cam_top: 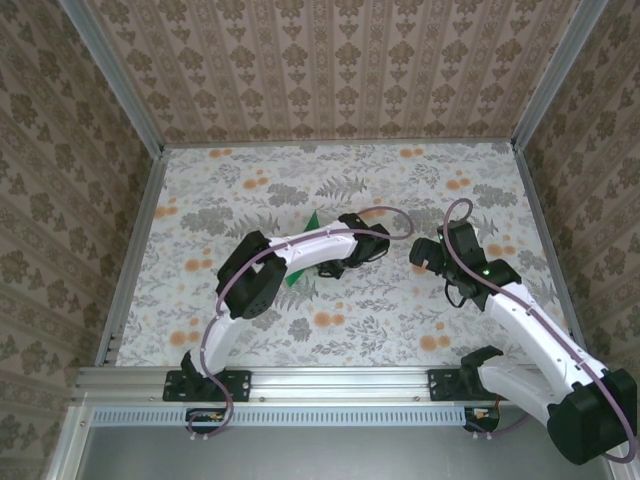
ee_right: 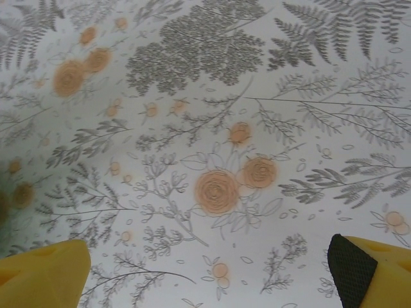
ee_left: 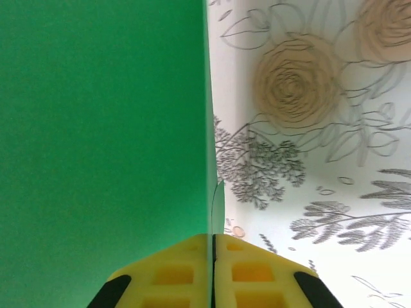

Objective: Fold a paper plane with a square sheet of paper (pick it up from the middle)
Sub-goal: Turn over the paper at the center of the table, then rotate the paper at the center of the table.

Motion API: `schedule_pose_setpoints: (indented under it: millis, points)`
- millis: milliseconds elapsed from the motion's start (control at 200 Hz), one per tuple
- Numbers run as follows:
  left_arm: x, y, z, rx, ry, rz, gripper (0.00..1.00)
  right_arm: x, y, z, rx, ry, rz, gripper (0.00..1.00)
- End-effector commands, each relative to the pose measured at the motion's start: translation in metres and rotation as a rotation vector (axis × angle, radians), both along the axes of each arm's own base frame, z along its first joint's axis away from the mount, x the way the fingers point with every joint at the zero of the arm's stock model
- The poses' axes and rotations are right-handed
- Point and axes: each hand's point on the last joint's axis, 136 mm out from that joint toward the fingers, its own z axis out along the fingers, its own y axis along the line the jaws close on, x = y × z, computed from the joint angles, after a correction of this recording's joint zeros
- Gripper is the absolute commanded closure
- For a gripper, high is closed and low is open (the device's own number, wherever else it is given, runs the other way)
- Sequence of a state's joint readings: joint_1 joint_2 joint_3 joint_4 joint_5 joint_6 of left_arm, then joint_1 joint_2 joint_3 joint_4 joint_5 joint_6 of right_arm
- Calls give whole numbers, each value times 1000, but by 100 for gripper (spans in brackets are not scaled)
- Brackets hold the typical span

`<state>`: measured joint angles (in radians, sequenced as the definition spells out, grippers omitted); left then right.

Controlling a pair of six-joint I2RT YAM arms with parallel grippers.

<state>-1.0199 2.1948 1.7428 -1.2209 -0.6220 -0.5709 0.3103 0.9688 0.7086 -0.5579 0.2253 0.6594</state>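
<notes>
The bright green sheet of paper [ee_left: 103, 128] stands on edge in the left wrist view, covering the left half. My left gripper [ee_left: 212, 239] is shut on it, with the paper's edge pinched between the yellow pads [ee_left: 173, 273]. From above, green corners of the paper [cam_top: 312, 221] poke out on both sides of the left arm, and the left gripper [cam_top: 338, 262] sits mid-table. The arm hides most of the paper, so I cannot tell whether it has a paper plane shape. My right gripper [cam_top: 428, 252] hovers to the right, apart from the paper. Its jaws [ee_right: 209, 264] are open over bare floral cloth.
The floral tablecloth [cam_top: 400, 180] covers the table. Patterned walls with metal posts [cam_top: 130, 240] close in the left, back and right sides. A metal rail [cam_top: 330, 378] runs along the near edge by the arm bases.
</notes>
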Motion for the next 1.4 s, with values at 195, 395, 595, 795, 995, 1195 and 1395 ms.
schedule_pose_setpoints:
  millis: [195,395,595,795,995,1195,1395]
  points:
    - [-10,-44,-30,-253,166,-1,71,13,-11,-2,-10,67,-63,2]
    - [-11,-61,-27,-432,216,13,58,23,-4,0,28,72,-47,3]
    - [-16,-86,14,-692,236,-12,41,27,6,2,55,114,5,3]
    - [-21,-81,67,-987,220,-24,21,31,31,-1,147,130,105,7]
    - [-9,-16,91,-1122,86,101,6,38,89,1,271,140,250,11]
    - [-4,75,67,-1129,-11,363,0,38,181,-8,254,181,420,15]
    - [-18,133,39,-1186,-27,567,0,42,271,-37,244,252,553,21]
